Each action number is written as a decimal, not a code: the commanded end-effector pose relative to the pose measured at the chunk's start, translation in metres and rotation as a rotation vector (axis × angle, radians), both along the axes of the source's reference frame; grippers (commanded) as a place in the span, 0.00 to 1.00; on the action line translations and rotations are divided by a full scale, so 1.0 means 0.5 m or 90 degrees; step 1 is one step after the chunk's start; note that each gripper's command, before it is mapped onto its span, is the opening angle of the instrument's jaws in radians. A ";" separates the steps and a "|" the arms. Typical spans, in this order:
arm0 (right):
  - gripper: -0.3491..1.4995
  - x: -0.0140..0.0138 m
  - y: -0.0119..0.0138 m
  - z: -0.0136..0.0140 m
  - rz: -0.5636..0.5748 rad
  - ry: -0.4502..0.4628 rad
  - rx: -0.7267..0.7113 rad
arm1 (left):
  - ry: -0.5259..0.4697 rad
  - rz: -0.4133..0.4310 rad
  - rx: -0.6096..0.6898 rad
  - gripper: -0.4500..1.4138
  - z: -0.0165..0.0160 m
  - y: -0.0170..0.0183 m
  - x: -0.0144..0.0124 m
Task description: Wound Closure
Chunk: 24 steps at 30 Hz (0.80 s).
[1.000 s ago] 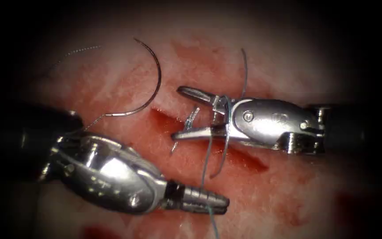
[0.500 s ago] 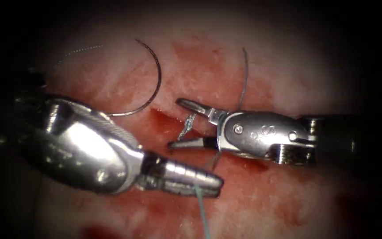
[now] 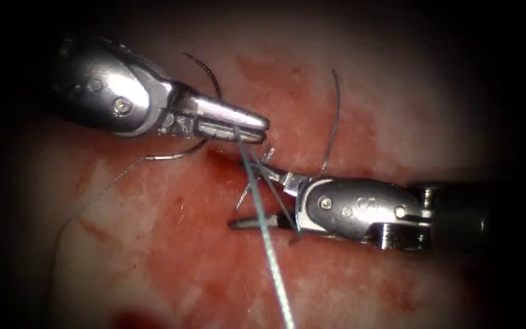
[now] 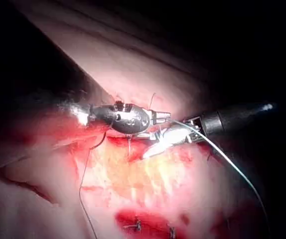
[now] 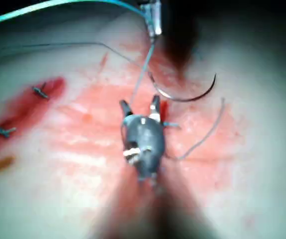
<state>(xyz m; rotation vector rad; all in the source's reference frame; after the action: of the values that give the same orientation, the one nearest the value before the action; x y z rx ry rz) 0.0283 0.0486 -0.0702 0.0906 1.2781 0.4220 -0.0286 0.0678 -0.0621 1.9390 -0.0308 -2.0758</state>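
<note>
My left tool (image 3: 248,129) has its jaws clamped on the thread (image 3: 269,244), which runs taut across my right tool (image 3: 248,194), whose jaws gape wide around wrapped thread, gripping nothing. The needle (image 3: 211,79) lies free on the tissue (image 3: 153,244) behind my left jaws, left of the cut (image 3: 226,170).

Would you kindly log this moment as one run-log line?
left tool: shut on thread | right tool: open, thread wound around it | needle: free on tissue, left of cut
</note>
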 end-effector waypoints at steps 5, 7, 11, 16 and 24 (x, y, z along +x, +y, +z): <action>0.54 0.0017 -0.0027 0.0001 -0.025 0.015 0.001 | -0.002 0.018 0.018 0.05 0.0087 -0.0003 -0.0020; 0.50 0.0016 -0.0031 -0.0001 -0.034 0.022 0.002 | -0.006 0.025 0.020 0.05 0.0107 -0.0002 -0.0028; 0.47 0.0010 -0.0038 -0.0009 -0.052 0.039 0.001 | -0.010 0.040 0.019 0.05 0.0156 0.0005 -0.0050; 0.44 0.0007 -0.0041 -0.0011 -0.057 0.049 0.000 | -0.029 0.036 0.027 0.05 0.0185 0.0018 -0.0059; 0.44 0.0011 -0.0039 -0.0007 -0.039 0.123 0.009 | -0.055 0.043 0.036 0.05 0.0212 -0.0003 -0.0071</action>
<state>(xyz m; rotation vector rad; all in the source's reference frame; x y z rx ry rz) 0.0282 0.0471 -0.0711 0.1886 1.4630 0.3757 -0.0316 0.0679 -0.0518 2.0346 0.0715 -1.9679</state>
